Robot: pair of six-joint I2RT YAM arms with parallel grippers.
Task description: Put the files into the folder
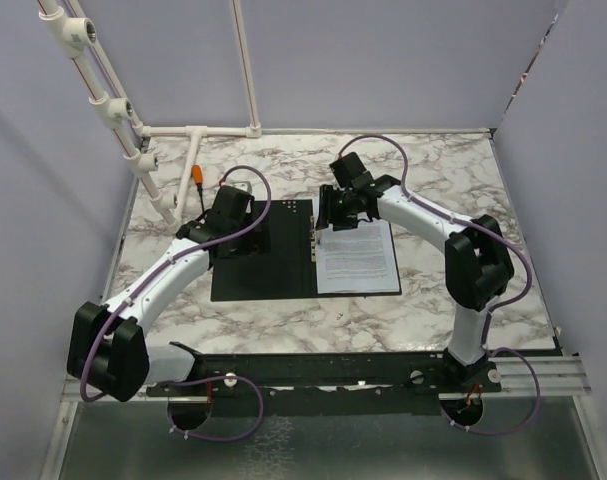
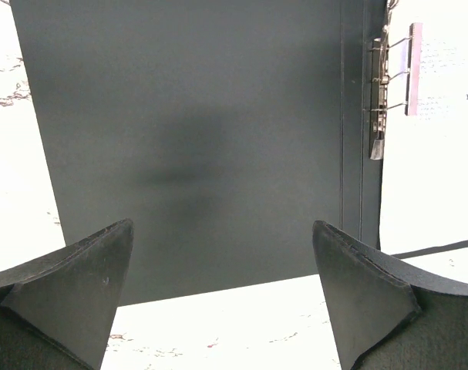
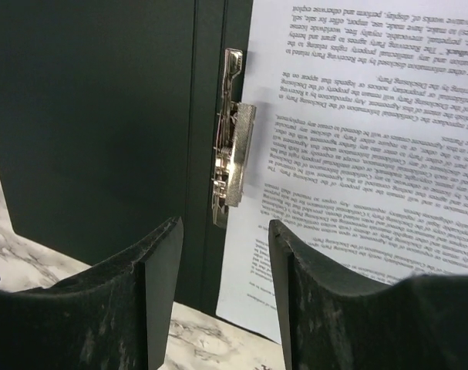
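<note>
**Sheets lie in the open folder, spine clip ahead**

Nearest me is a bare strip of table (image 1: 283, 325). Then comes the folder (image 1: 258, 270), open with its black side up, and the files (image 1: 356, 258) flat on its right half. Paper is light, limp and slides easily (I'd press near the spine, not pinch an edge). Farther on, the right gripper (image 3: 224, 222) hangs partly apart and empty over the spine clip (image 3: 232, 139). The left gripper (image 2: 222, 224) gapes wide above the left cover. There is open marble beyond.

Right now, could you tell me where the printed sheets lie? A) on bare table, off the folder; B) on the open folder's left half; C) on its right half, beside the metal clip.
C: the files lie flat on the right half of the folder, by the metal clip.
</note>
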